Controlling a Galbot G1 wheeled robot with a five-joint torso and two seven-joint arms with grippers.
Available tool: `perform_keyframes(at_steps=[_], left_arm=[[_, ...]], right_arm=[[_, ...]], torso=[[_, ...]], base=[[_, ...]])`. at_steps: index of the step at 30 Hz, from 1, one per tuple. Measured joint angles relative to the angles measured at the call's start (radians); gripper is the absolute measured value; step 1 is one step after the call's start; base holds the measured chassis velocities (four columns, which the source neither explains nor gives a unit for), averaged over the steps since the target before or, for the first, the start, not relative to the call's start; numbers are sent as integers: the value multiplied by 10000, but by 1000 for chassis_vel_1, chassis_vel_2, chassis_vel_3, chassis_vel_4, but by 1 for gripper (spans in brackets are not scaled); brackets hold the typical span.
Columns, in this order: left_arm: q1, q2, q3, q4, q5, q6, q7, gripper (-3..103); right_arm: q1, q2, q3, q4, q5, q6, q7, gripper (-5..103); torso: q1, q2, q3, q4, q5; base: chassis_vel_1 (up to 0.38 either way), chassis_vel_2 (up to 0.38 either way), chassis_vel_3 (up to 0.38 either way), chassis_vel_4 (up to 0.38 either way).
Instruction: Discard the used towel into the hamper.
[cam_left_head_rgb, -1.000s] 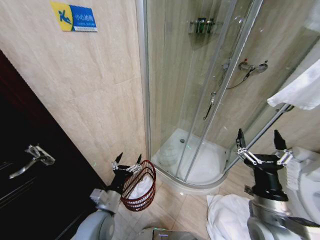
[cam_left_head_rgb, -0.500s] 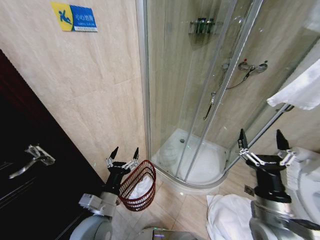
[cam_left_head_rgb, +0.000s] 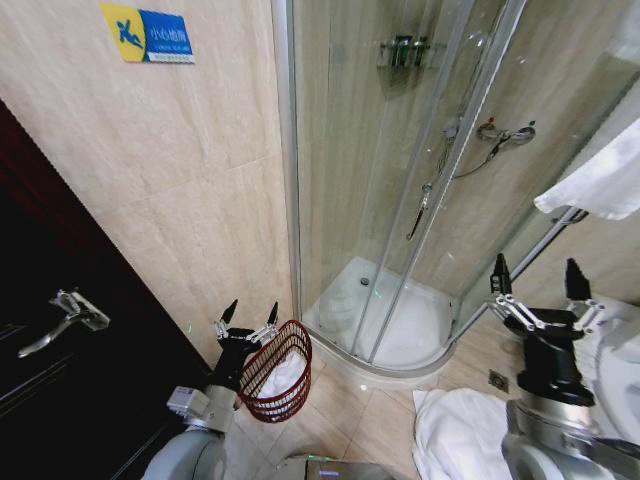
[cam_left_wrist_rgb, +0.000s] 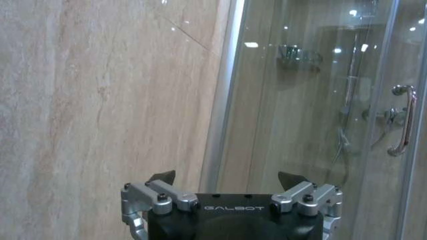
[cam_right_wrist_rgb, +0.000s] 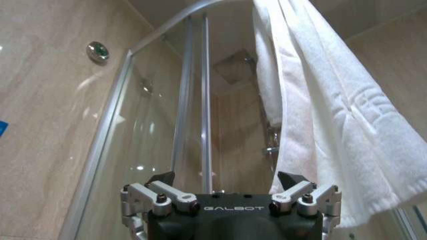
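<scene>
One hamper (cam_left_head_rgb: 277, 372) just right of the spread-fingered, empty left gripper (cam_left_head_rgb: 248, 320), (white cloth inside), right gripper (cam_left_head_rgb: 538, 283) likewise spread, one white towel (cam_left_head_rgb: 598, 183) hanging above it

The tiled floor (cam_left_head_rgb: 345, 420) carries the hamper (cam_left_head_rgb: 277, 372) at near left by the wall, and a crumpled white towel (cam_left_head_rgb: 455, 435) at near right.

Both end effectors (cam_left_head_rgb: 248, 311) (cam_left_head_rgb: 536, 283) open, left about level, right tilted up
</scene>
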Motion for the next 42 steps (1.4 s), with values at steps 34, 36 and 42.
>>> perform_keyframes(at_steps=[34,36,42], left_arm=[[-8,4,3,19,-12,4,6,100],[-8,5,3,19,-13,4,5,100],[-8,3,3,19,-13,4,5,100]], right_arm=[[44,-135,1392,0,817,-233,289,100],[55,-168,1456,0,852,-233,306,100],[52,-169,1381,0,900,-221,356,100]], torso=[[0,0,0,-1,-2],[0,0,0,-1,-2],[1,-1,0,0,-1]], base=[[0,0,0,0],[0,0,0,0],[-79,-84,79,93]])
